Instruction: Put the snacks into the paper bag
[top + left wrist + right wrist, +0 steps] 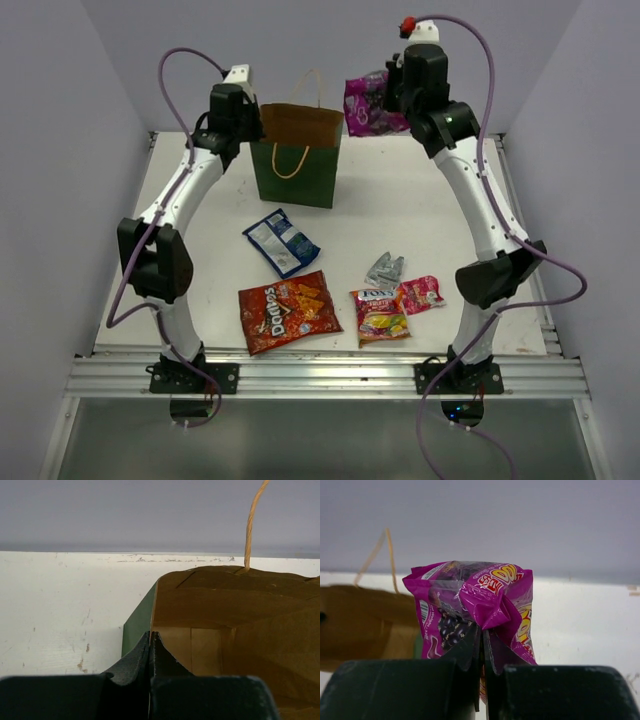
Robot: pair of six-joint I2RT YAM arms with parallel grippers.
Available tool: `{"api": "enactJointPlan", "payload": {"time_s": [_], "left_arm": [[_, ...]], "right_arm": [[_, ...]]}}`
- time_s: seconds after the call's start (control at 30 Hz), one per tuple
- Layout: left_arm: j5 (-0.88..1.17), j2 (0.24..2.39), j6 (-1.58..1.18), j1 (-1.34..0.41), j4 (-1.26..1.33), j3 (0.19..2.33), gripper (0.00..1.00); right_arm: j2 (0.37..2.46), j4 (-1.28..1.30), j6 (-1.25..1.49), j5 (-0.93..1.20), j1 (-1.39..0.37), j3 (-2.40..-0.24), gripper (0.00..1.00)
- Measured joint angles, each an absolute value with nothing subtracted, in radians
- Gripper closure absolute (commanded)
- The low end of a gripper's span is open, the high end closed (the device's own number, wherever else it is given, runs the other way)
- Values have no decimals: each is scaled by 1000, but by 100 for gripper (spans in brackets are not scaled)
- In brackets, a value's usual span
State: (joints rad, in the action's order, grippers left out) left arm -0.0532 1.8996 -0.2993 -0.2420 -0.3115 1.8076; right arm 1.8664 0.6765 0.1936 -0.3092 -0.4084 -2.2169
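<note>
Top external view shows you your right hand [388, 95] raised above the far edge of the desk [400, 210], clamped on the purple bag [365, 108], which hangs just right of the paper bag [297, 165] at the height of its open mouth. Your left hand [248, 122] is closed on the paper bag's left rim, and the bag stands upright.

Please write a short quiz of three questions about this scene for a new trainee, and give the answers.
1. Multiple choice: the left gripper pinches the paper bag at its: A) handle B) rim C) base.
2. True or false: the purple bag, held by the right gripper, is inside the paper bag.
3. Count: how many snacks lie on the table?

Key: 1 B. 2 False. 3 Five.
</note>
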Motion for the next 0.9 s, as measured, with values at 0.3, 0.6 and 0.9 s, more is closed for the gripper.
{"api": "enactJointPlan", "payload": {"time_s": [0.3, 0.6, 0.9], "left_arm": [[-39, 1885, -314, -245, -313, 1785, 100], [-33, 1885, -323, -278, -313, 1785, 100], [-31, 1884, -323, -288, -316, 1777, 100]], "right_arm": [[1993, 490, 171, -258, -480, -2486, 100], [2068, 471, 229, -148, -570, -2421, 100], [2070, 479, 246, -113, -595, -2305, 71]]}}
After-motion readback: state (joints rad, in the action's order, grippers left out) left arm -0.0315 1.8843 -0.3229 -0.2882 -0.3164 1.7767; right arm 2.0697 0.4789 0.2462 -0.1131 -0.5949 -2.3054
